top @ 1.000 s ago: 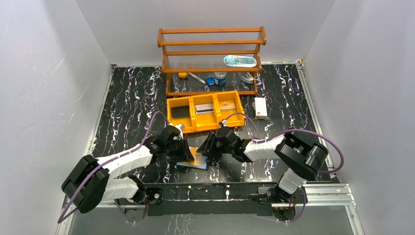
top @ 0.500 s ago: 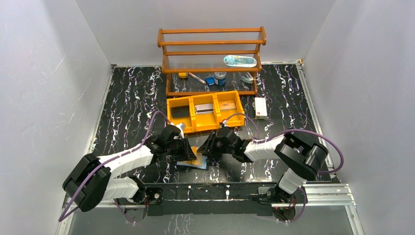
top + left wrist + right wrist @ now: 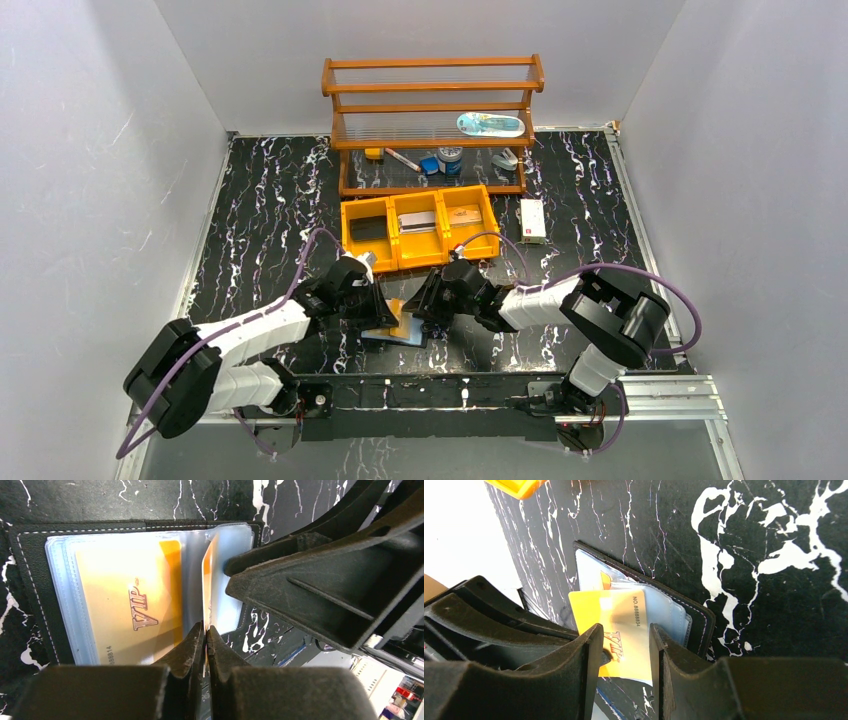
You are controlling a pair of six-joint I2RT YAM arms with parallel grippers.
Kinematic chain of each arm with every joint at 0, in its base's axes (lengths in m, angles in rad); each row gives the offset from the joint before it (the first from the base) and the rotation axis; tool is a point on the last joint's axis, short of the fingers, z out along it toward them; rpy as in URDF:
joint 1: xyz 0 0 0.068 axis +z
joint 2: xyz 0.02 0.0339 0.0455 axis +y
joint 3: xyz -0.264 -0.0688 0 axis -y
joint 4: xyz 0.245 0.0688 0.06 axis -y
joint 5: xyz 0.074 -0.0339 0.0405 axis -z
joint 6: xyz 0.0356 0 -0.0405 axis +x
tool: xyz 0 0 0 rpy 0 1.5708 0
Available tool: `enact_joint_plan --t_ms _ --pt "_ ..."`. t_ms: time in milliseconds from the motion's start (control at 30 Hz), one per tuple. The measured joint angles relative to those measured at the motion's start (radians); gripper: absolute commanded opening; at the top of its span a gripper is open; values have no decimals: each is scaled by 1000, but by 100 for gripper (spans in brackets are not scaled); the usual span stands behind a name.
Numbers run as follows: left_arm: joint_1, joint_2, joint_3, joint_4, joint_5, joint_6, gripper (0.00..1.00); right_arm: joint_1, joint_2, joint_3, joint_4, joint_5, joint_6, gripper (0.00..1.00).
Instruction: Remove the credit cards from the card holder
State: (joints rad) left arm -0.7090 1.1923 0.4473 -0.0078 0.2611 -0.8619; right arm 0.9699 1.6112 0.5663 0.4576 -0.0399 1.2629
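A: What had the left gripper (image 3: 205, 635) just done?

B: Its jaws had narrowed, then pinched shut on the edge of a yellow credit card (image 3: 207, 575), partly out of its sleeve; the right gripper (image 3: 624, 632) stayed half-wide, a finger against the card holder (image 3: 35, 580), which lay open near-centre between the arms.

A: Meaning?

B: Probably ready to pull; a second card (image 3: 130, 600) remained sleeved.

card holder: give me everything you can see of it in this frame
The card holder lies open and flat on the black marbled table. It is black and leather-look with pale stitching, with clear plastic sleeves inside. One sleeve holds a gold VIP card; a second gold card stands partly out, pinched by the left gripper. The right gripper rests a fingertip on the sleeve beside it.
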Motion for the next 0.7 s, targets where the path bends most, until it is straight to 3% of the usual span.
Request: enact_joint_plan --t_ms 467,700 --pt "0 -71 38 -138 -71 59 0 0 -2 -13 33 -2 1 54" --pt "0 -156 77 -240 -138 89 0 0 -26 -29 60 -14 -38 70"
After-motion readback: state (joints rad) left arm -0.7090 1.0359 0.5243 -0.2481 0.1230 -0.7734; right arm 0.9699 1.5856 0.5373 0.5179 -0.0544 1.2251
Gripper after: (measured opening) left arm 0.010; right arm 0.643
